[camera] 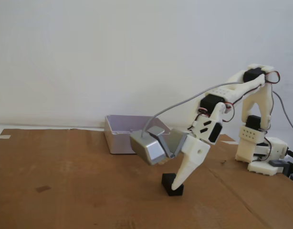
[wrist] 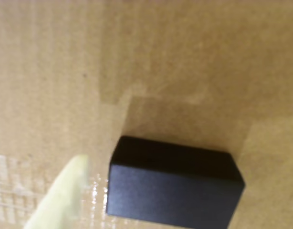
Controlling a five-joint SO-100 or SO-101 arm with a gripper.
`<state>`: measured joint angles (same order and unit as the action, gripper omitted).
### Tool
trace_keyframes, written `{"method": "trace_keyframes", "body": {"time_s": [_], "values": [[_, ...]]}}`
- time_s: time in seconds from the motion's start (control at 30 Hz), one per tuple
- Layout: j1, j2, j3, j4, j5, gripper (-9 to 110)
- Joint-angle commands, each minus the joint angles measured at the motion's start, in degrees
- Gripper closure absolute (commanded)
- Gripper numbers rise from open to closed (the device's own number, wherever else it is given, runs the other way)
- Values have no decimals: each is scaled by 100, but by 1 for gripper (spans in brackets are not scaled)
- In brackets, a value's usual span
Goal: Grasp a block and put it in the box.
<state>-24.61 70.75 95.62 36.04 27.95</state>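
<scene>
A black block (camera: 172,185) lies on the brown cardboard tabletop (camera: 79,181), in front of the arm. In the wrist view the block (wrist: 172,186) fills the lower middle, seen from close above. My gripper (camera: 177,178) is lowered onto it, with the white finger (camera: 189,162) pointing down and its tip at the block's top edge. In the wrist view only one pale yellowish finger (wrist: 63,195) shows, blurred, left of the block with a gap between them. The block is not gripped. The grey box (camera: 123,134) stands behind, to the left of the gripper, open at the top.
The arm's base (camera: 263,155) stands at the right edge of the cardboard, with cables behind it. A white wall runs along the back. A small dark mark (camera: 42,189) is on the cardboard at the left.
</scene>
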Motion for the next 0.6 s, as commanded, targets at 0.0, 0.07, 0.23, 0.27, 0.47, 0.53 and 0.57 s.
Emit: {"method": "trace_keyframes", "body": {"time_s": [0.0,0.07,0.23,0.27,0.47,0.53,0.57], "values": [[0,229,-193,-176,44,42],[-9,237,-141,-176,44,42],[-53,237,-132,-167,44,42],[-62,237,-123,-167,44,42],[-70,290,44,-88,44,42],[-70,290,53,-88,44,42],[-70,290,53,-88,44,42]]}}
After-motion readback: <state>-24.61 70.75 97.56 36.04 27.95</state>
